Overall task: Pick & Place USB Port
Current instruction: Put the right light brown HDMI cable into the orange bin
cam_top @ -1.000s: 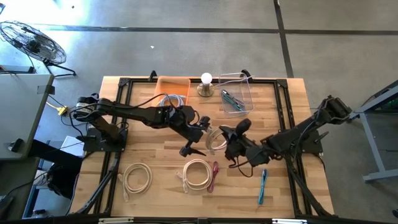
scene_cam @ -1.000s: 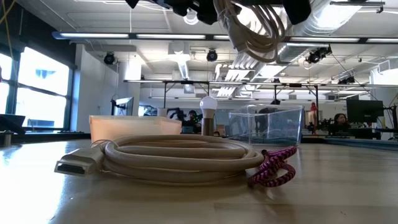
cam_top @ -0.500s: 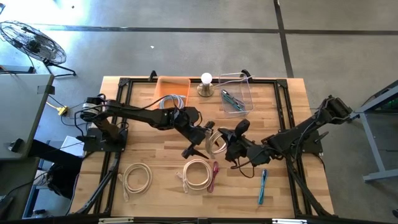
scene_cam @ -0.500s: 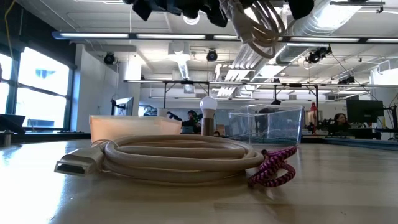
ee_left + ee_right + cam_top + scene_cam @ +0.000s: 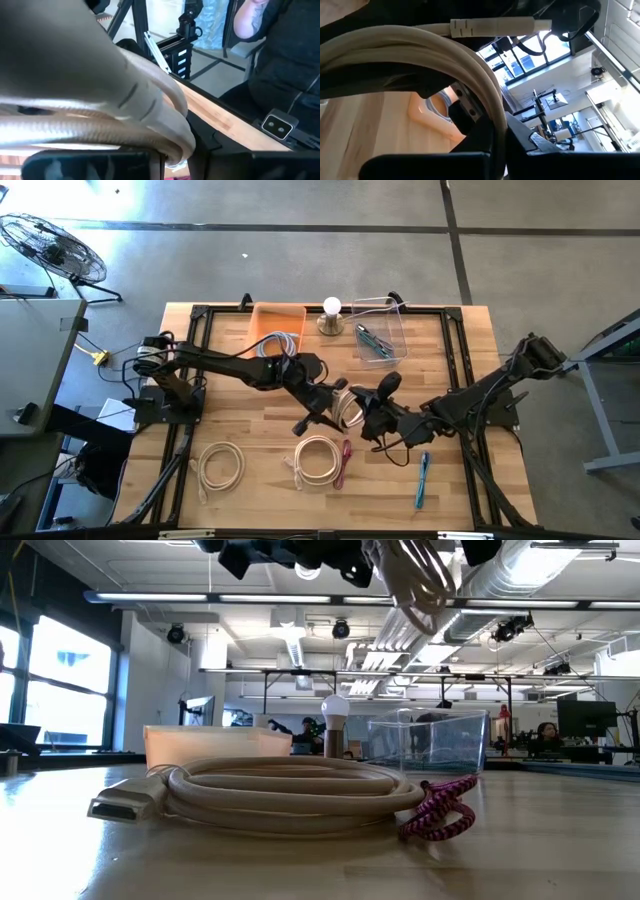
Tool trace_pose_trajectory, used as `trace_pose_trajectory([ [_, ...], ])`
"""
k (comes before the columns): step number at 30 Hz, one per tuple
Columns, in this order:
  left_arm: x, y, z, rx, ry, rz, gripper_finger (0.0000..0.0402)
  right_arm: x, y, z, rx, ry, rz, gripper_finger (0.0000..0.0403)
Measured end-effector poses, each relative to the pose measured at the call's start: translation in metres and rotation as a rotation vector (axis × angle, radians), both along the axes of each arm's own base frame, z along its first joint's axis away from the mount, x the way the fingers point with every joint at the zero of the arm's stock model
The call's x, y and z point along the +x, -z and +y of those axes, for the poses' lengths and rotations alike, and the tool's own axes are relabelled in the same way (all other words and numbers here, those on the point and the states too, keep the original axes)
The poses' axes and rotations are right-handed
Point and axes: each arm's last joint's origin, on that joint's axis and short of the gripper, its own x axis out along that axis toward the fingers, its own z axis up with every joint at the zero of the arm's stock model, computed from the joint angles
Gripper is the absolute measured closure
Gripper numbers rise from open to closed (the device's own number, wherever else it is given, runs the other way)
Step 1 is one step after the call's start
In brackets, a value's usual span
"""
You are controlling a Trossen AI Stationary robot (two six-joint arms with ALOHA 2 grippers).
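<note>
Roughly midway: cable coil (image 5: 347,408) is off the bench (image 5: 230,395), pinched between left hand (image 5: 333,406) and right hand (image 5: 366,415); placement pending.

Close to your right wrist camera, a beige coiled cable (image 5: 420,50) is arching over dark gripper parts, its ribbed plug end (image 5: 495,25) is lying across the coil, and wood tabletop (image 5: 360,130) is showing below.

no readable text in any view, no labels, brands or numbers legible on the cables, bins, arms or bench, distant room fixtures too small to make out
</note>
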Motion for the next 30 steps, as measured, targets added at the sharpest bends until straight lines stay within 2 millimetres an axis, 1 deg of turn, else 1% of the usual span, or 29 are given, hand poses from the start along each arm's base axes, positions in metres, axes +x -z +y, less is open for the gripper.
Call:
trace_pose_trajectory([
  [4, 0.000, -0.001, 0.000, 0.003, 0.021, -0.016, 0.0334, 0.000, 0.000, 0.000, 0.017, 0.006, -0.014, 0.0393],
  [6, 0.000, -0.002, -0.001, 0.006, 0.028, -0.022, 0.0331, 0.000, 0.000, 0.000, 0.026, 0.003, -0.020, 0.0386],
  [11, -0.001, -0.003, -0.002, 0.003, 0.039, -0.029, 0.0364, 0.001, 0.000, 0.000, 0.035, -0.006, -0.025, 0.0329],
  [16, -0.001, -0.005, -0.002, 0.013, 0.054, -0.049, 0.0364, 0.000, -0.003, 0.000, 0.036, 0.050, -0.065, 0.0278],
  [21, -0.001, -0.005, -0.002, 0.011, 0.082, -0.058, 0.0362, -0.007, -0.007, 0.009, -0.045, 0.136, -0.060, 0.0240],
  [23, -0.001, -0.006, -0.001, 0.013, 0.075, -0.060, 0.0353, -0.010, -0.009, 0.012, -0.079, 0.186, -0.056, 0.0232],
  [26, -0.001, -0.006, 0.000, 0.018, 0.054, -0.060, 0.0348, -0.015, -0.009, 0.016, -0.106, 0.251, -0.053, 0.0230],
  [30, -0.002, -0.008, 0.007, 0.017, 0.038, -0.059, 0.0361, -0.019, -0.010, 0.022, -0.117, 0.278, -0.054, 0.0233],
])
